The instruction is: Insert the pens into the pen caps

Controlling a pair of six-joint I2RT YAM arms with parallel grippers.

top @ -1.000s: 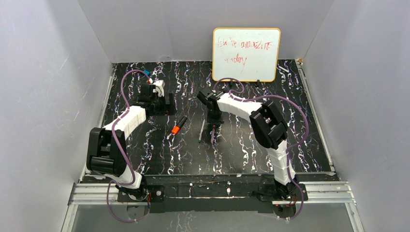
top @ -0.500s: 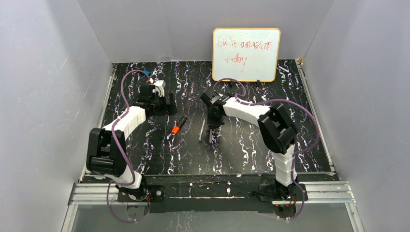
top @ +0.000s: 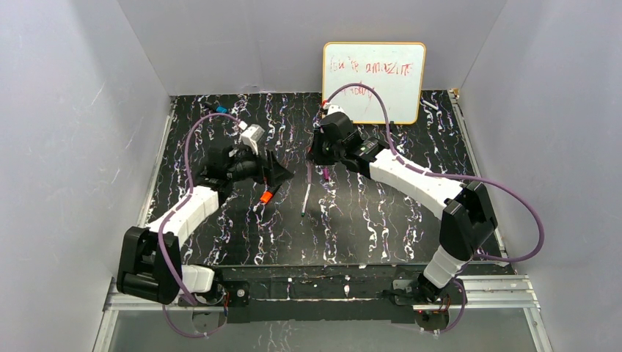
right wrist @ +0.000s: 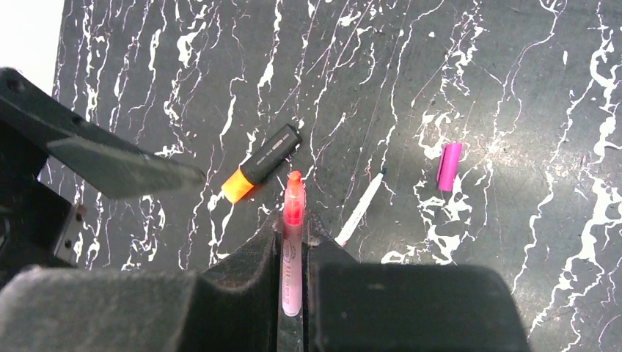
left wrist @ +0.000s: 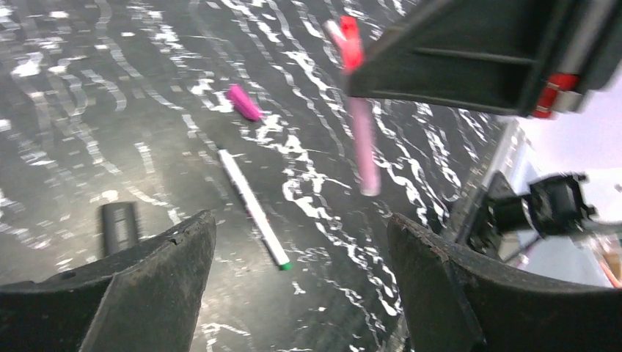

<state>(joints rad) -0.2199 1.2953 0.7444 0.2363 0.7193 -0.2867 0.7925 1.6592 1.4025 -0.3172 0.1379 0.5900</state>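
My right gripper [right wrist: 293, 220] is shut on a pale pink pen [right wrist: 291, 253], whose red tip [right wrist: 294, 192] sticks out past the fingers. In the top view it hangs from that gripper [top: 323, 161] above the mat. Below lie a black pen with an orange end [right wrist: 262, 163], a thin white pen [right wrist: 361, 207] and a magenta cap [right wrist: 449, 166]. My left gripper [top: 279, 174] stands open high above the mat, near the black pen [top: 270, 192]. Between its fingers [left wrist: 150, 282] I see the thin white pen [left wrist: 253, 205], the magenta cap [left wrist: 244, 102] and the held pink pen [left wrist: 363, 139].
A whiteboard [top: 374, 72] with red writing leans on the back wall. A small blue item [top: 220, 110] lies at the back left. A short black piece [left wrist: 119, 226] lies beside my left finger; I cannot tell whether it is a cap or a pen end.
The right gripper has lifted the pink pen and carried it toward the back. The left arm has swung from the back left to the middle, over the black pen, and its jaws have narrowed slightly.
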